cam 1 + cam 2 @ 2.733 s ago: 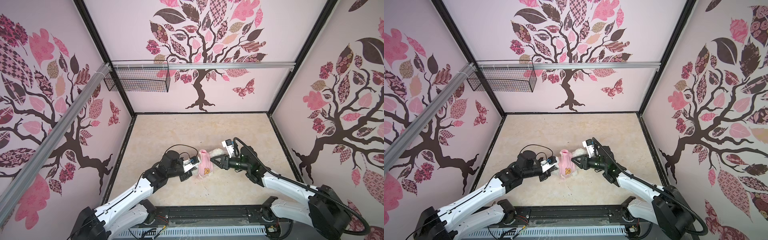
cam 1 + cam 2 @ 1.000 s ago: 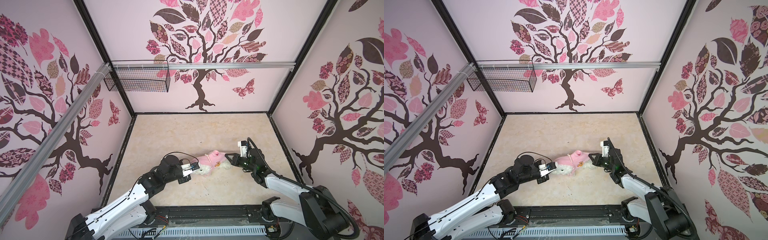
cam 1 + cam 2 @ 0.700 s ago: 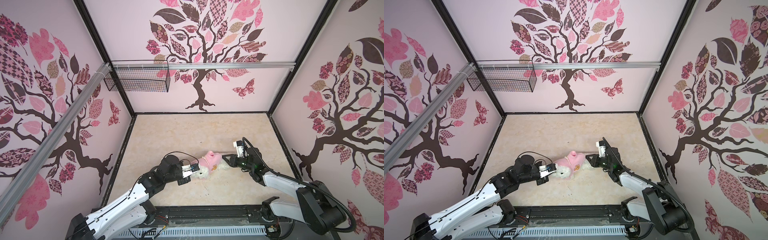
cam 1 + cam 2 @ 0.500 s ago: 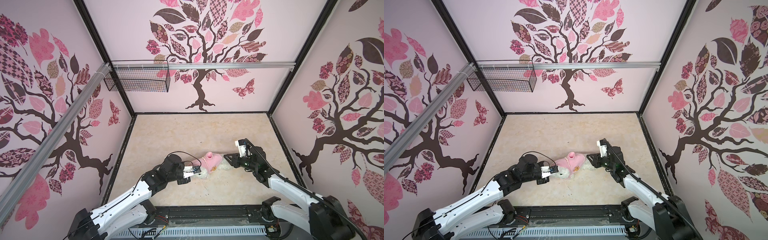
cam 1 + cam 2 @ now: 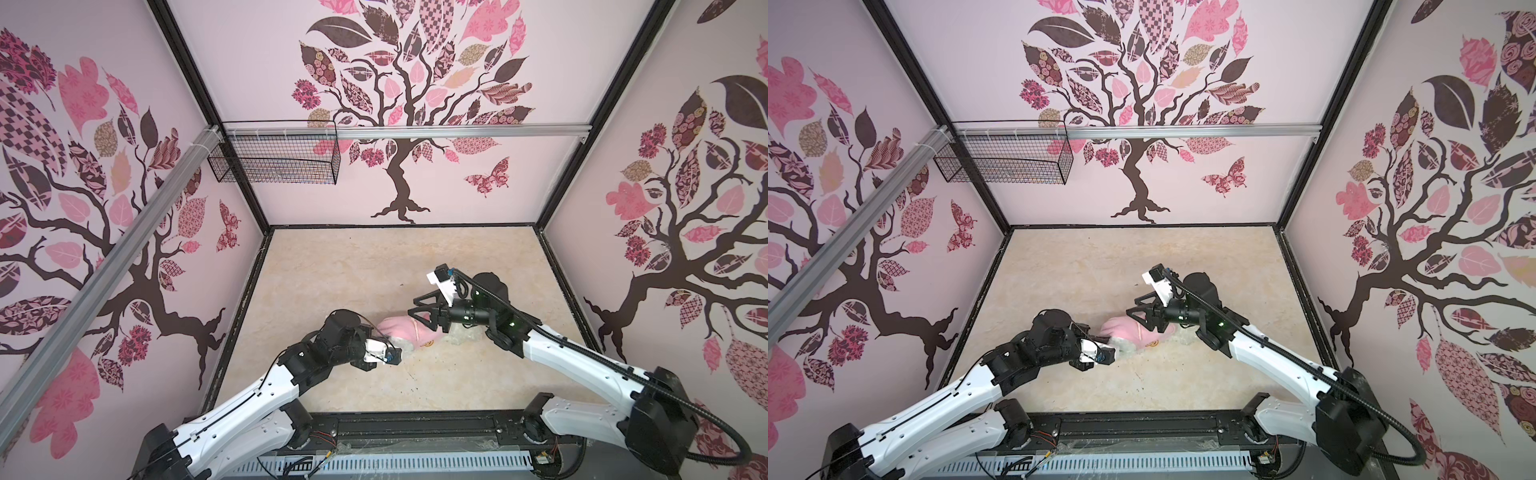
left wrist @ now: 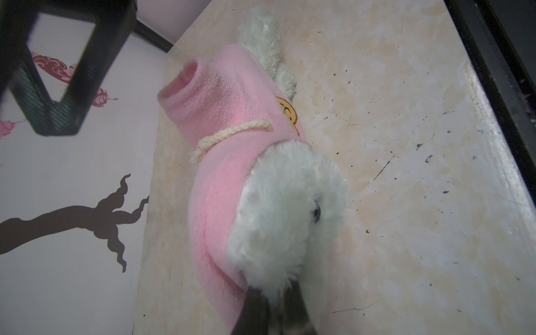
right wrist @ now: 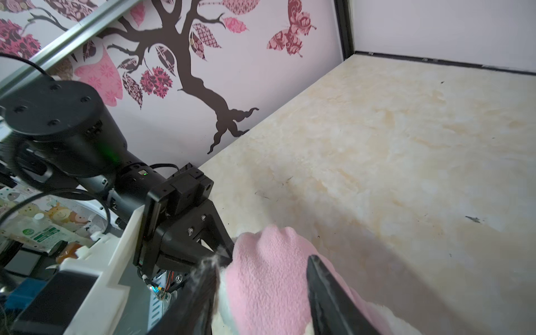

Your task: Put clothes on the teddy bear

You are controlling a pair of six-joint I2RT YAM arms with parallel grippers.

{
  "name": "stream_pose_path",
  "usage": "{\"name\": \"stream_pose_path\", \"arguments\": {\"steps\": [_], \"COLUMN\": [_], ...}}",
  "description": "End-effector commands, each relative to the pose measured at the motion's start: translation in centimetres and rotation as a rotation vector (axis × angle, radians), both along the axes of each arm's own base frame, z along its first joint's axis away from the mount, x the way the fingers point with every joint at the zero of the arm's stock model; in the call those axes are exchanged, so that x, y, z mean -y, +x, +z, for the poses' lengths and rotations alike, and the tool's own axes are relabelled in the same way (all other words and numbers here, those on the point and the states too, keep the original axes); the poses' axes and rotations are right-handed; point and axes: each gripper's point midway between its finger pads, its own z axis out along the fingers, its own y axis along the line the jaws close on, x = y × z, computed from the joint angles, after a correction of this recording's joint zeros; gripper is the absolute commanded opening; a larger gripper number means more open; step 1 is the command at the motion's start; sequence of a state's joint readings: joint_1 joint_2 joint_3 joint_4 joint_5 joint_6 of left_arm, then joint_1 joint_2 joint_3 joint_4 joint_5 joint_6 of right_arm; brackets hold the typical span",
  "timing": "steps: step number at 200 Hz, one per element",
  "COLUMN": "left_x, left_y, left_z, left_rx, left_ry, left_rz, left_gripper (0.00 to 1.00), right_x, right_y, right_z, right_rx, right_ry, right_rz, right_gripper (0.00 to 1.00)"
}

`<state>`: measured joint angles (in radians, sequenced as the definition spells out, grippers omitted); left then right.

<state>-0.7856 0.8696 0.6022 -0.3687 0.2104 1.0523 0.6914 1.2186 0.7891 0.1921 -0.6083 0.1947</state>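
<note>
teddy bear [image 6: 284, 208] torso hidden, left jaws blurred

Wire basket [image 5: 274, 162] hangs from the rail [image 5: 457, 132]; specks [image 6: 428, 158] — dirt, perhaps — dot the tabletop [image 5: 374, 266].

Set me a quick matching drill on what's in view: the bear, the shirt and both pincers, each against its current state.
Things:
1. teddy bear
2. pink shirt
3. left pincer
4. right pincer

States:
A. jaws apart, astride pink fleece
B. white, lying down, face uncovered
C. shut on white head fur
D. pulled over the body, hood over the back of the head

Pairs: 1-B, 2-D, 3-C, 4-A
</note>
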Motion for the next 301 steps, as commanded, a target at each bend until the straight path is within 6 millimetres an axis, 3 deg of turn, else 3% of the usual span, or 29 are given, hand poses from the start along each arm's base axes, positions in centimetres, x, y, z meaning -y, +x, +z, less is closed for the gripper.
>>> {"name": "stream_pose_path", "arguments": {"steps": [1,51,65,86,121,161,183,214,238,267,283,301], "left_x": [1.1,1.3,1.3,1.2,0.9,0.4,0.1,0.2,0.1,-0.5,-1.4,-1.6], "left_y": [0.2,-0.1,-0.2,-0.4,-1.7,-2.6,-2.8,-1.8,0.1,2.7,4.7,6.0], "left_z": [2.9,3.0,2.9,2.8,1.9,2.0,2.2,3.4,5.5,6.2,6.2,5.9], "left_rx": [0.074,0.072,0.071,0.067,0.045,0.018,0.017,-0.044,-0.211,-0.575,-0.79,-0.984], "left_ry": [-0.047,-0.046,-0.046,-0.041,-0.024,-0.079,-0.107,-0.198,-0.38,-0.63,-0.781,-0.884], "left_rz": [-0.054,-0.063,-0.065,-0.071,-0.087,-0.065,-0.046,0.065,0.292,0.625,0.854,1.038], "left_gripper": [0.0,0.0,0.0,0.0,0.0,0.0,0.0,0.0,0.0,0.0,0.0,0.0], "right_x": [-1.6,-3.6,-3.8,-3.8,-1.1,2.5,3.3,3.7,5.3,6.5,6.8,5.8], "right_y": [-1.2,-1.2,-0.9,0.4,5.1,9.1,10.0,10.2,10.5,8.2,6.2,3.1], "right_z": [-1.8,-6.6,-7.1,-7.1,-7.5,-8.7,-8.6,-6.6,-3.6,-0.7,-0.4,-0.4], "right_rx": [-0.012,-0.022,-0.03,-0.031,-0.148,-0.276,-0.309,-0.252,-0.15,-0.078,-0.074,-0.063], "right_ry": [-0.09,-0.281,-0.297,-0.317,-0.313,-0.251,-0.217,-0.207,-0.214,-0.112,-0.042,0.023], "right_rz": [0.09,0.086,0.077,0.016,-0.194,-0.321,-0.332,-0.34,-0.414,-0.423,-0.41,-0.355], "right_gripper": [0.57,0.53,0.44,0.15,0.0,0.0,0.0,0.14,0.29,0.39,0.4,0.41]}}
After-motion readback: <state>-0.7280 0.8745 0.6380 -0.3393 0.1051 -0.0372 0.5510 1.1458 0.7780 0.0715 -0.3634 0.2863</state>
